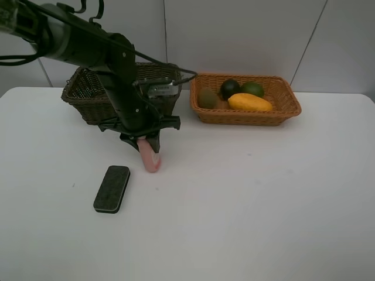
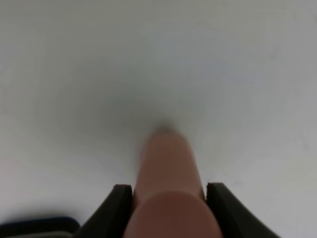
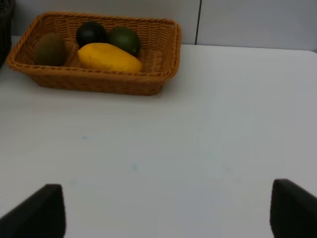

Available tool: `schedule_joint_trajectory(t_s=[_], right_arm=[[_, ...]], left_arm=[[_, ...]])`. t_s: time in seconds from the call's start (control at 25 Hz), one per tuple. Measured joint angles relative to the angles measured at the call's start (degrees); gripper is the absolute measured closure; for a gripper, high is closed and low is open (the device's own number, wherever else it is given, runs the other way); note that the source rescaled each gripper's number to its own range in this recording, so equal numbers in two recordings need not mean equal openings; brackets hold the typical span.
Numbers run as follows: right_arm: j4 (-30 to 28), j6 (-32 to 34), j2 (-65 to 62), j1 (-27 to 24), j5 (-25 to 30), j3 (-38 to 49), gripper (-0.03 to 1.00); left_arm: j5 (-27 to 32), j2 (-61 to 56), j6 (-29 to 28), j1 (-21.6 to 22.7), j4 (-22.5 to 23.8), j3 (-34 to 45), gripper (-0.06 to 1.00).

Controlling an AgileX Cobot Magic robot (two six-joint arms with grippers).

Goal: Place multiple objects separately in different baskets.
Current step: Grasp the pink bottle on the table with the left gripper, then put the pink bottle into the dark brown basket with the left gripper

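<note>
My left gripper (image 1: 146, 142) is shut on the pink bottle (image 1: 151, 159), which points down toward the white table in front of the dark basket (image 1: 88, 93). In the left wrist view the pink bottle (image 2: 167, 168) fills the gap between the black fingers (image 2: 118, 206). The black eraser (image 1: 112, 188) lies flat to the bottle's lower left. The orange basket (image 1: 293, 105) holds the kiwi (image 1: 207, 98), mangosteen (image 1: 229, 88), lime (image 1: 252, 89) and mango (image 1: 249, 102). My right gripper (image 3: 168, 213) stands open over bare table, out of the high view.
The dark basket's inside is largely hidden behind the left arm (image 1: 111, 64). A grey panelled wall (image 1: 246, 35) runs behind the table. In the right wrist view the orange basket (image 3: 163, 64) sits well ahead of the open fingers.
</note>
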Motion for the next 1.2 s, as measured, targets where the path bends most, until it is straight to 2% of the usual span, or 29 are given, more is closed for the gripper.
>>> schedule_joint_trajectory(t_s=[0.68,1.2], right_arm=[[0.0,0.0,0.0,0.0,0.0,0.0,-0.03],[0.0,0.0,0.0,0.0,0.0,0.0,-0.03]], left_arm=[[5.01,-12.35,1.62,0.0,0.16,0.0,0.65],[5.21,-17.1,10.38,7.01,1.22,-1.77,0.65]])
